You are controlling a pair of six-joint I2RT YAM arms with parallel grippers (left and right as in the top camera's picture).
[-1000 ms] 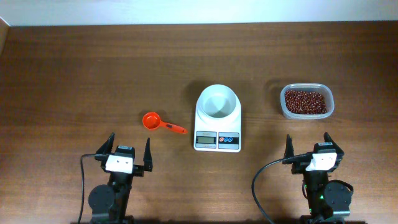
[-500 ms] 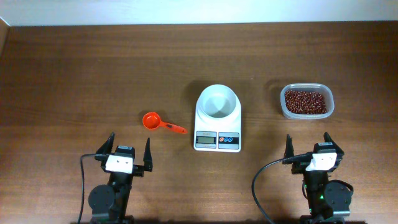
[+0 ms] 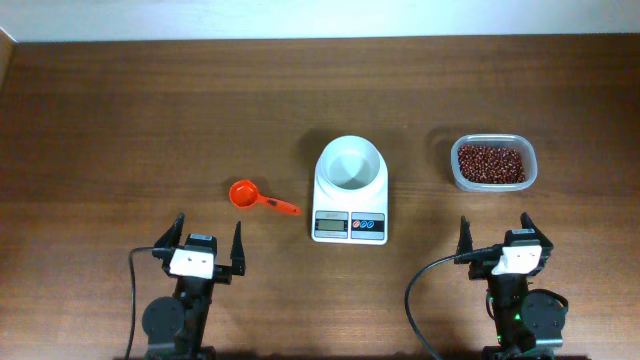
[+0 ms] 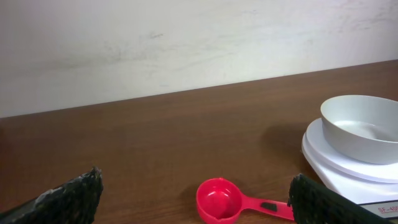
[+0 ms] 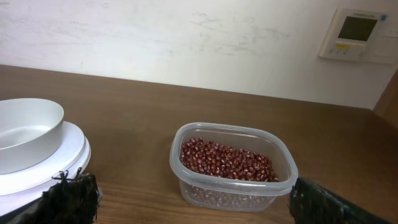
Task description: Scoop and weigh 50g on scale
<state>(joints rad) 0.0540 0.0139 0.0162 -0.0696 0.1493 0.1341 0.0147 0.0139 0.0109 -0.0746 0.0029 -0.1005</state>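
On the scale [image 4: 346, 163], a label perhaps reads "SF-4".

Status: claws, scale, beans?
Left claw, right claw open, empty. Scale bowl empty; beans all in tub; scoop untouched. Nothing in the way.

A: What's the furniture?
B: 1 dark brown wooden table [image 3: 150, 120], grain running left to right.
A: And behind it?
B: A scuffed off-white wall [image 4: 186, 43], evenly lit, with 1 small white control panel [image 5: 356, 34] mounted on it.
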